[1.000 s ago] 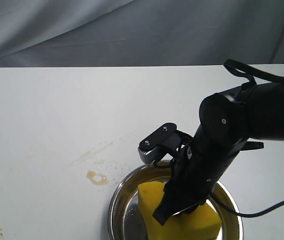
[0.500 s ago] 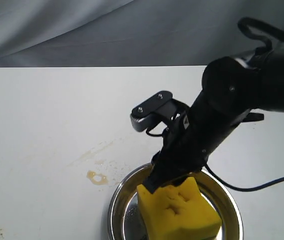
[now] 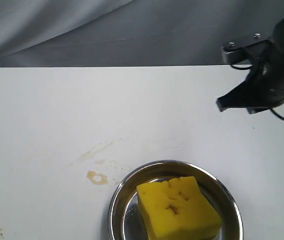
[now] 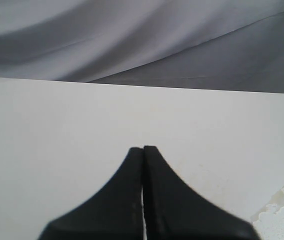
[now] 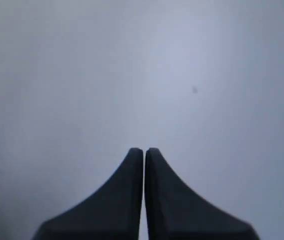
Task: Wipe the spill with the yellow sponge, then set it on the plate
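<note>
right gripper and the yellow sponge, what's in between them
In the exterior view, only bare white table and the plate's rim lie between the right gripper and the yellow sponge.

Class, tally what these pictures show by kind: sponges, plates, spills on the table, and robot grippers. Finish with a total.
Yellow sponge: 1
Plate: 1
Spill: 1
Grippers: 2 (left gripper, right gripper)
Total: 5

One yellow sponge, one steel plate, one amber spill, one faint smear near it, one white counter, one grey cloth behind, one black arm in the exterior view, two sets of jaws, one in each wrist view.
</note>
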Motion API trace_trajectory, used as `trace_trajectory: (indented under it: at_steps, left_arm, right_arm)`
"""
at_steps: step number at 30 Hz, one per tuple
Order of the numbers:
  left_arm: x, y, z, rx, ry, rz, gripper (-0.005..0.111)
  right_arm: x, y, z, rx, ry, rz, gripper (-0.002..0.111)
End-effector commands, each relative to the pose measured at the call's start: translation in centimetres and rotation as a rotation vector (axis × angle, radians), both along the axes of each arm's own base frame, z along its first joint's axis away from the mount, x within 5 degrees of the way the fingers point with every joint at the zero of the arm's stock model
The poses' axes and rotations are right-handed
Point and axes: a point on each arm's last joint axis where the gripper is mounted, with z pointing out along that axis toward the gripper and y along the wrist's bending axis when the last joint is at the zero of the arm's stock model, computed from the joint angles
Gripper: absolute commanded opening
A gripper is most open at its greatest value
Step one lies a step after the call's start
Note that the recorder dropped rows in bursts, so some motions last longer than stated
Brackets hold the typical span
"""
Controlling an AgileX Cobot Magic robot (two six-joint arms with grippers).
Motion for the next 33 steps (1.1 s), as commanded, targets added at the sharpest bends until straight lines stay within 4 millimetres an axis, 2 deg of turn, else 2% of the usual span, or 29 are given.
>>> trace_trajectory:
  at_steps: [1, 3, 6, 9, 13, 16, 23, 29, 33]
  left_arm:
    - [0.0, 0.0, -0.1, -0.009, -0.003, 0.003, 0.0]
    - [0.0, 0.0, -0.1, -0.009, -0.003, 0.003, 0.0]
    - [0.0, 0.0, -0.1, -0.009, -0.003, 0.003, 0.0]
    - [0.0, 0.0, -0.1, -0.009, -0.003, 0.003, 0.0]
    - [0.0, 0.0, -0.1, -0.009, -0.003, 0.003, 0.0]
    - [0.0, 0.0, -0.1, -0.009, -0.003, 0.003, 0.0]
    - [0.0, 0.0, -0.1, -0.009, -0.003, 0.003, 0.0]
    - [0.0, 0.0, -0.1, -0.009, -0.003, 0.003, 0.0]
    - [0.0, 0.0, -0.1, -0.009, -0.003, 0.003, 0.0]
  right_arm:
    - [0.6, -4.7, 0.1, -0.034, 0.035, -0.132, 0.0]
    - [0.6, -6.5, 0.1, -0.022, 0.048, -0.203, 0.0]
    - [0.6, -8.0, 0.4, 0.042, 0.025, -0.277, 0.0]
    - [0.0, -8.4, 1.5, 0.071, -0.081, -0.262, 0.0]
    - [-2.1, -8.4, 3.0, 0.096, -0.266, -0.209, 0.0]
    - [-4.2, -9.2, 4.1, 0.154, -0.407, -0.252, 0.0]
    - [-10.7, -13.0, 6.2, 0.204, -0.704, -0.41, 0.0]
    - [-17.1, -11.7, 8.3, 0.218, -0.999, -0.326, 0.0]
    - [-21.3, -10.9, 8.6, 0.215, -1.137, -0.301, 0.0]
